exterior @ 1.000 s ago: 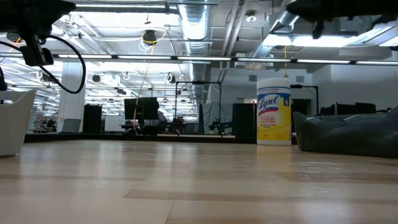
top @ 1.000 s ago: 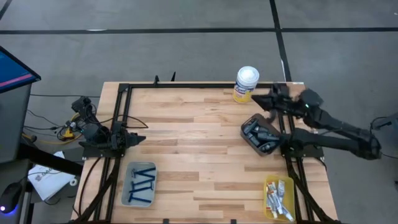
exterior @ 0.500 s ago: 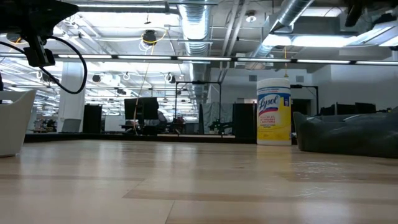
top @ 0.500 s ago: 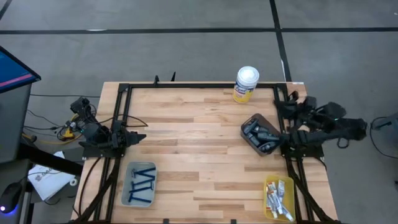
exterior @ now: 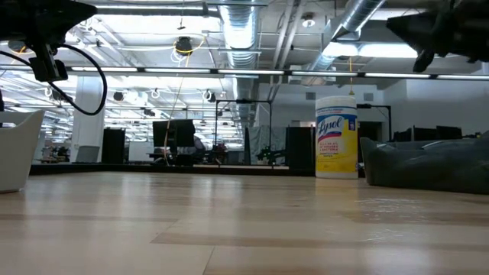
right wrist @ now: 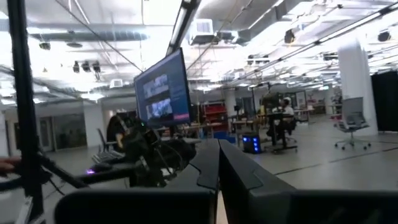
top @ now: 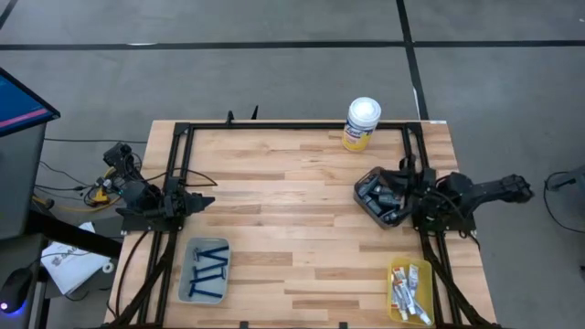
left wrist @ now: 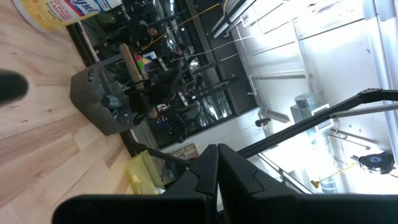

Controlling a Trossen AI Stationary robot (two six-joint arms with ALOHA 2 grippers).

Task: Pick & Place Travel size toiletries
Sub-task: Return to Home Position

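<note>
Thin dark-blue razors [top: 208,267] lie in a grey tray [top: 193,249] near the front left. Dark grey oval containers [top: 380,195] fill a dark tray [top: 364,192] at the right, and they also show in the left wrist view [left wrist: 112,102]. White tubes with blue print [top: 410,291] lie in a yellow tray [top: 395,274] at the front right. My left gripper [top: 208,203] is shut and empty at the table's left edge. My right gripper [top: 403,174] is shut and empty, up off the table by the dark tray's right side.
A yellow canister with a white lid [top: 362,123] stands at the far edge, right of the middle. Black frame rails [top: 174,174] run along the left, far and right sides. The wooden table top [top: 283,219] lies bare between the trays.
My right arm has drawn back from its reach near the canister and folded in at the table's right edge. Its gripper has come a little toward the near edge and now stands by the dark tray.
</note>
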